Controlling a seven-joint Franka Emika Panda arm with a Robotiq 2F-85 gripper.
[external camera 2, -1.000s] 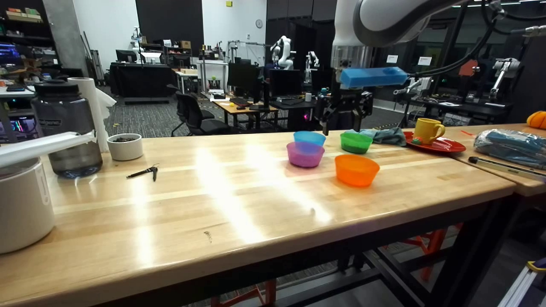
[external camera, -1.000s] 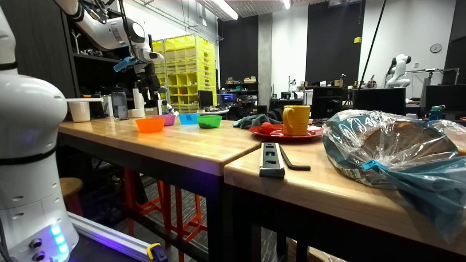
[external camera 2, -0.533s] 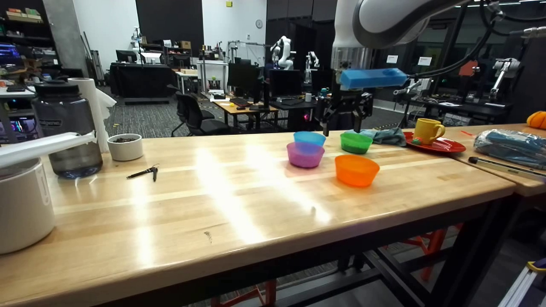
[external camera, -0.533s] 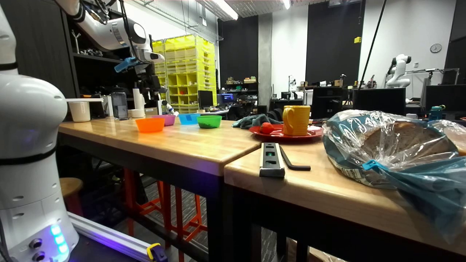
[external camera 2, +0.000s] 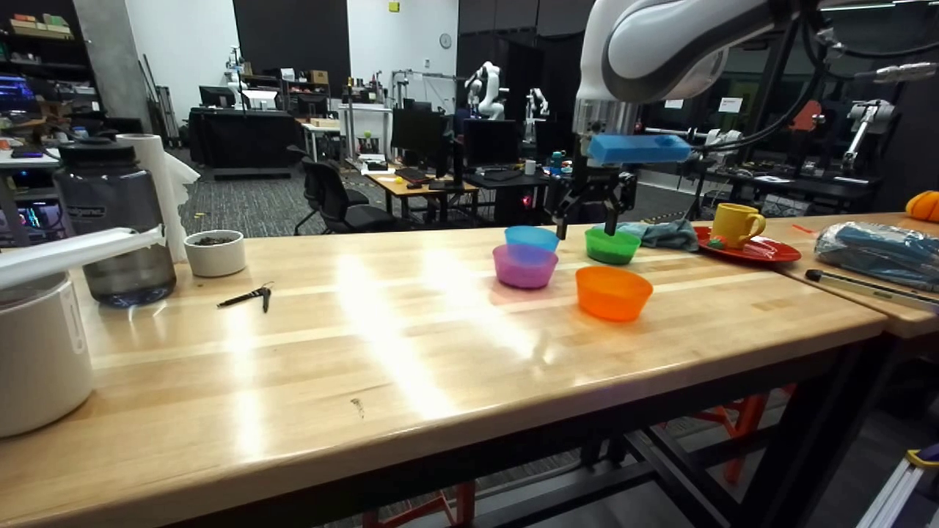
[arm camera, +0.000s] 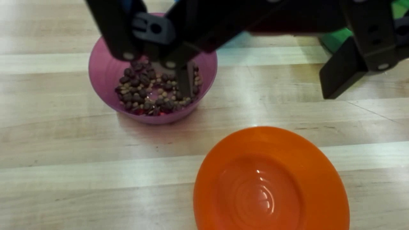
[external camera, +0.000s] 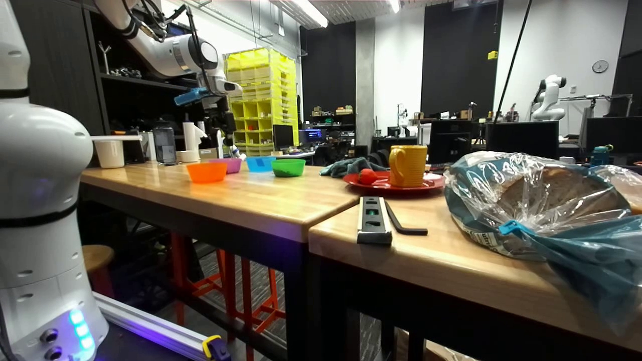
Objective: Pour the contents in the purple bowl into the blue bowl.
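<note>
The purple bowl [external camera 2: 524, 273] stands upright on the wooden table and also shows in an exterior view [external camera: 230, 165]. In the wrist view the purple bowl [arm camera: 104, 76] holds dark and tan bean-like pieces with a few red bits. The blue bowl [external camera 2: 541, 236] stands just beyond it and shows too in an exterior view [external camera: 261, 164]; in the wrist view it is mostly hidden behind the gripper. My gripper [external camera 2: 586, 227] is open and empty above the bowls. In the wrist view the gripper [arm camera: 258, 91] has one finger overlapping the purple bowl, the other finger over bare wood.
An empty orange bowl [arm camera: 255, 191] stands nearest the front edge. A green bowl [external camera 2: 612, 246] stands beside the blue one. A red plate [external camera 2: 763, 251] with a yellow mug [external camera 2: 733, 224], a cloth [external camera 2: 671, 235], a white cup [external camera 2: 215, 257] and a dark bottle [external camera 2: 121, 249] are farther off.
My arm has moved lower and, in an exterior view, to the right. The gripper stays open. The bowls have not moved.
</note>
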